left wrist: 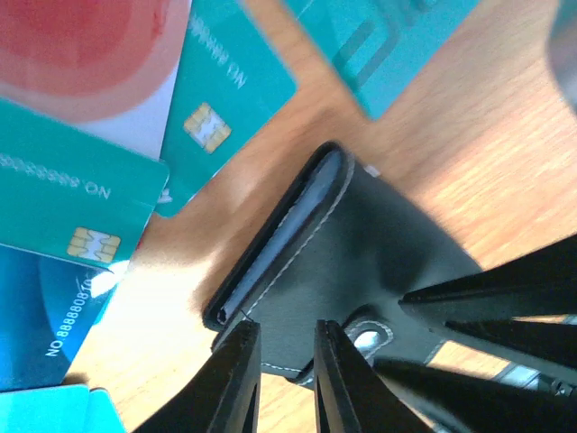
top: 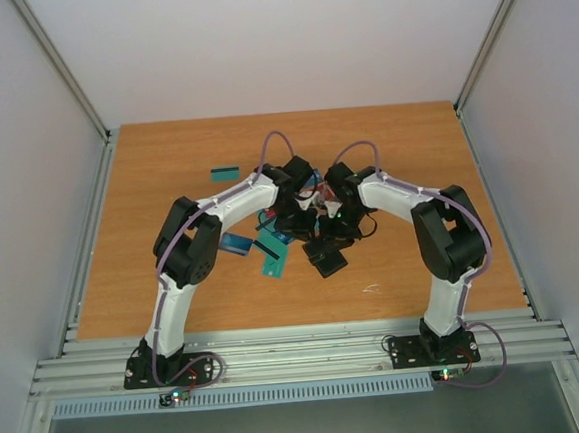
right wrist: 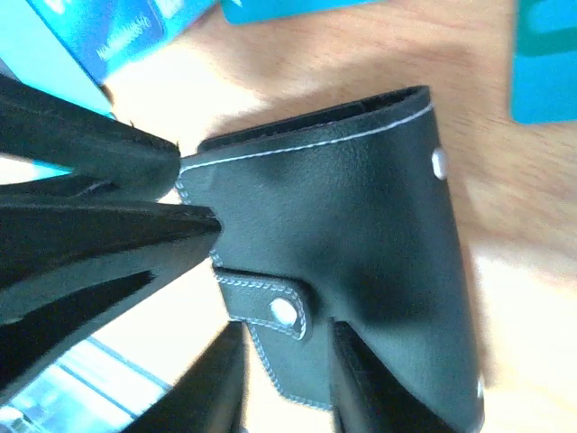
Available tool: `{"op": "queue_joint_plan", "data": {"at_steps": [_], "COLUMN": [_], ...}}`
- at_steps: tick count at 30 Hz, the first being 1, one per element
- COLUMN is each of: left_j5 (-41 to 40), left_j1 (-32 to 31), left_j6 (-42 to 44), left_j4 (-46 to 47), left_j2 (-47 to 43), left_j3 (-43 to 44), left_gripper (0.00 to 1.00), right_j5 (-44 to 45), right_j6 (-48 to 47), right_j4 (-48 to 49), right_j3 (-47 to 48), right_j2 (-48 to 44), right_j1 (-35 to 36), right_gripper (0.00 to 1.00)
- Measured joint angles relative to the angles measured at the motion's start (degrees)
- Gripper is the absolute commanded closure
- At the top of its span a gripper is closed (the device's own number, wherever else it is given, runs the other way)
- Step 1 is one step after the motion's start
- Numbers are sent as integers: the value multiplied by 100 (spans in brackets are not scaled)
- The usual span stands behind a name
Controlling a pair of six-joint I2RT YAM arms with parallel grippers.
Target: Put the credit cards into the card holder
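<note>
Both arms meet mid-frame in the top view, right over the card holder. Left hand: fingers nearly together but opening above the holder, so not clamped on it. Right hand: fingers straddle the edge beside the snap strap. The view is blurry, so I cannot tell if they press or sit loose. Holder lies flat and folded, its slot facing upper left in the left wrist view. Credit cards lie loose and flat at upper left of that frame, mostly teal, one blue. None visibly in the holder. Judged step: letting go of the holder and moving off towards the cards before any card goes in.
</note>
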Motion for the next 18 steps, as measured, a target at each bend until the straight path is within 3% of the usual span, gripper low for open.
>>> {"op": "queue_joint_plan", "data": {"at_steps": [4,5,6,8,9,10,18], "left_j5": [-201,-267,-332,-555,-691,-800,-1657], "left_j1": [0,24,50,146,210,264,929], "left_j6": [15,13,24,28,31,35,24], "left_j4": [-107,-138,-166,-275,-334,-356,-400], "left_j2": [-133,-256,-385,-798,-1034,-1255,-3248], "left_j3": [426,520,564,605,605,603,81], "left_gripper": [58,49,41,22,8,1,0], "right_j5": [111,210,251,404,448,501,1447], "right_j6": [9,-24,-46,-92,-151,-153,-345], "right_j4": [-396,-586,-697,-951,-1036,-1088,-1213], "right_j3": [350,516,660,1036,1246,1467,2627], "right_j2": [-387,-540,-691,-1027,-1220,-1394,-2811], "right_j1": [-4,-7,-24,-72,-116,-151,-437], "right_gripper": [34,14,3,2,2,2,1]}}
